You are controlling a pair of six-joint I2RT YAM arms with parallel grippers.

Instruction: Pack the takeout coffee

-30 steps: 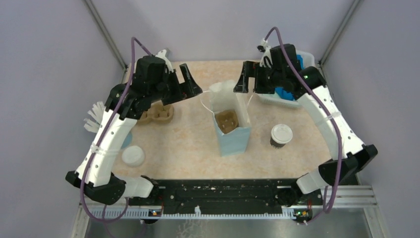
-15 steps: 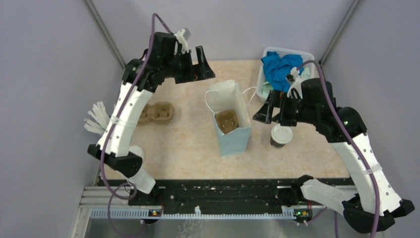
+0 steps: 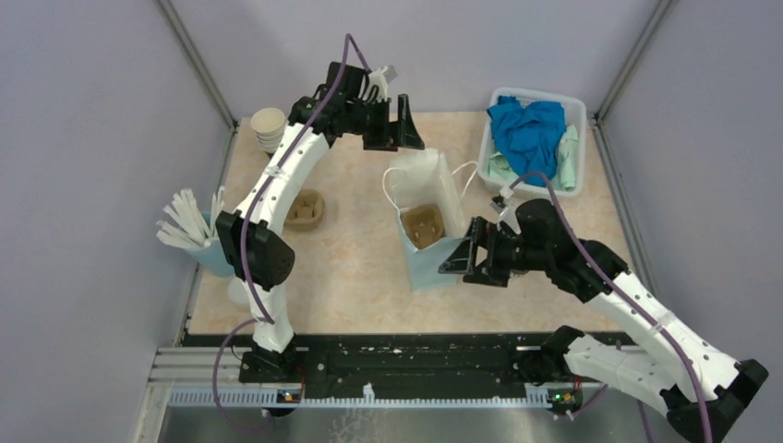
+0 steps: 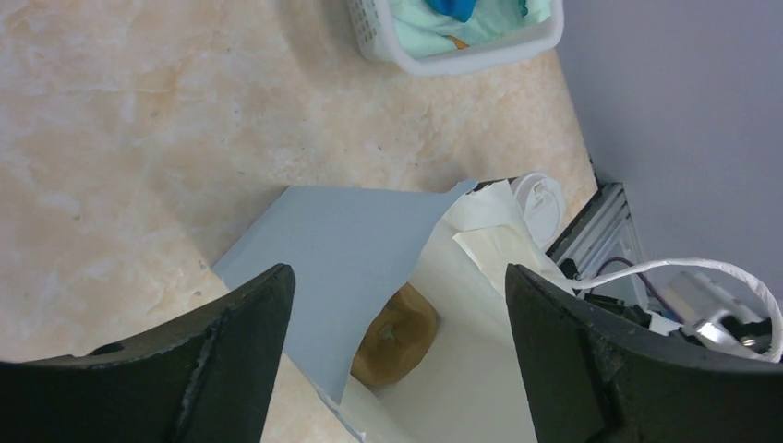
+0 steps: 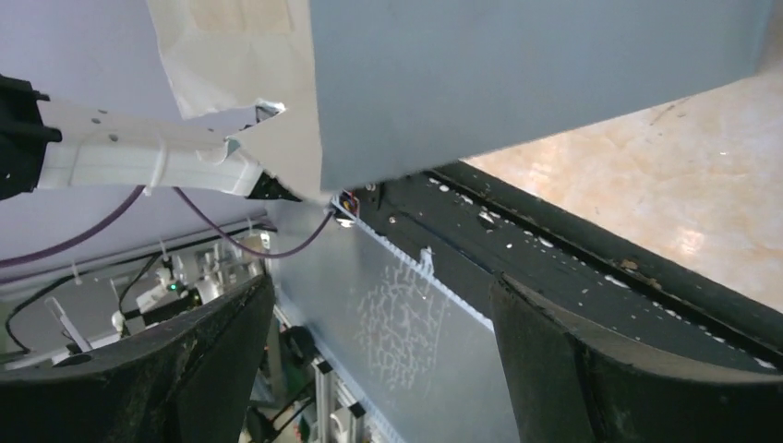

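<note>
The takeout coffee (image 4: 541, 197) shows only as its white lid past the bag's far edge in the left wrist view; in the top view my right arm covers it. A light blue paper bag (image 3: 432, 247) stands open mid-table with a brown cup carrier (image 3: 424, 225) inside. My left gripper (image 3: 392, 137) hovers open over the bag's back rim, looking down into the bag (image 4: 351, 249) at the carrier (image 4: 399, 334). My right gripper (image 3: 463, 262) is open and empty, raised by the top of the bag's front right corner, pointing toward the front rail.
A white basket (image 3: 578, 106) of blue and green cloths sits at the back right. A stack of lidless cups (image 3: 269, 127) stands back left, a second brown carrier (image 3: 305, 209) lies left of the bag, and white sticks (image 3: 187, 220) fan out at the left edge.
My left arm has swung back and right to hang over the bag's rim. My right arm came forward from the basket to the bag's right side, covering the cup.
</note>
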